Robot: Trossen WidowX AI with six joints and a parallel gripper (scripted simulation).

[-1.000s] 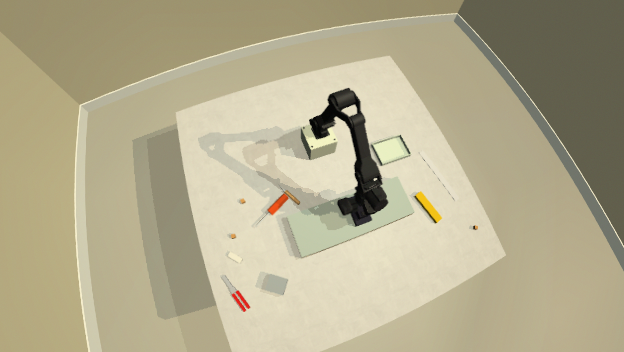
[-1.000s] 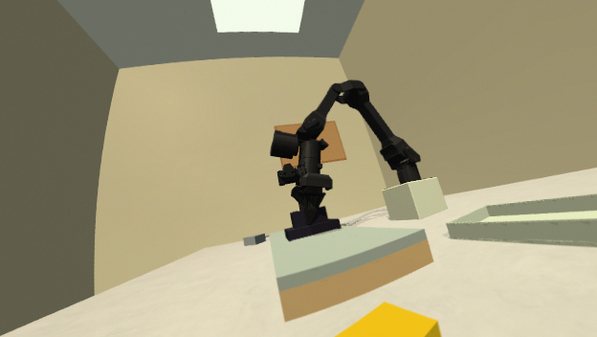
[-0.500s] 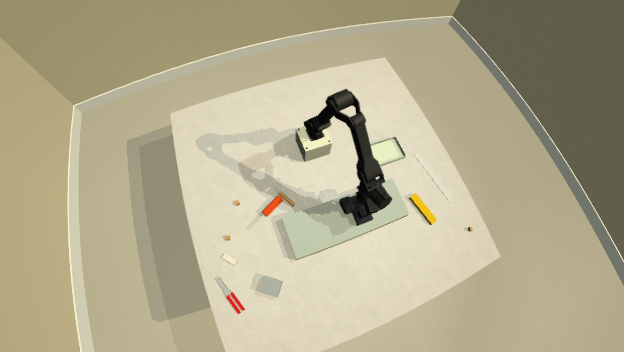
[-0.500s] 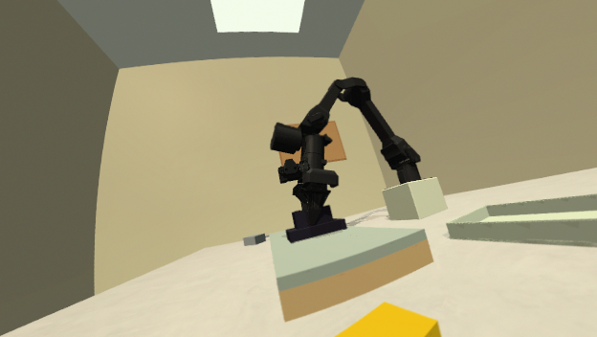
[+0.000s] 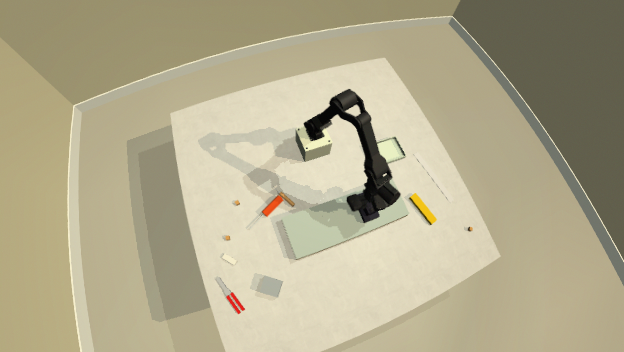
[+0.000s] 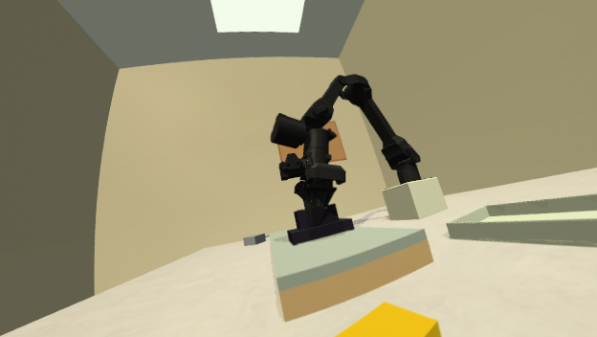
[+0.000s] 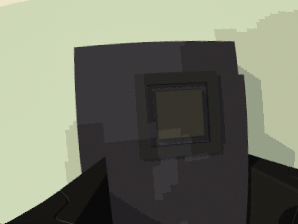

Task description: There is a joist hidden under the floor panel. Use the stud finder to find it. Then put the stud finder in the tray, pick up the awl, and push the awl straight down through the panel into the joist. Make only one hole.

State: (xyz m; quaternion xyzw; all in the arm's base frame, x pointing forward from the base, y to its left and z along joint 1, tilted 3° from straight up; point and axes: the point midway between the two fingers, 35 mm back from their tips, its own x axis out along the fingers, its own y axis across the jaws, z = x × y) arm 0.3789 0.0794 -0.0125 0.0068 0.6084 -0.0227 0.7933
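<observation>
My gripper (image 5: 367, 206) (image 6: 317, 218) is shut on the dark stud finder (image 5: 370, 215) (image 6: 321, 232) (image 7: 125, 110). The stud finder lies flat on or just above the pale green floor panel (image 5: 320, 235) (image 6: 306, 260) (image 7: 35, 100), right of its middle in the top view. Its square display (image 7: 180, 114) looks dull olive, with no readable mark. The tray (image 5: 390, 150) (image 6: 517, 232) stands behind the panel, partly behind the arm in the top view. A tool with a brown handle (image 5: 287, 199), apparently the awl, lies behind the panel's left part. The joist is hidden.
An orange-handled screwdriver (image 5: 272, 205) lies close beside the brown handle. A yellow bar (image 5: 423, 209) (image 6: 389, 321) lies right of the panel. Red-handled pliers (image 5: 235, 302), a grey block (image 5: 270, 286) and a white block (image 5: 229, 259) lie front left. The arm's base sits on a cream box (image 5: 317, 149) (image 6: 431, 198).
</observation>
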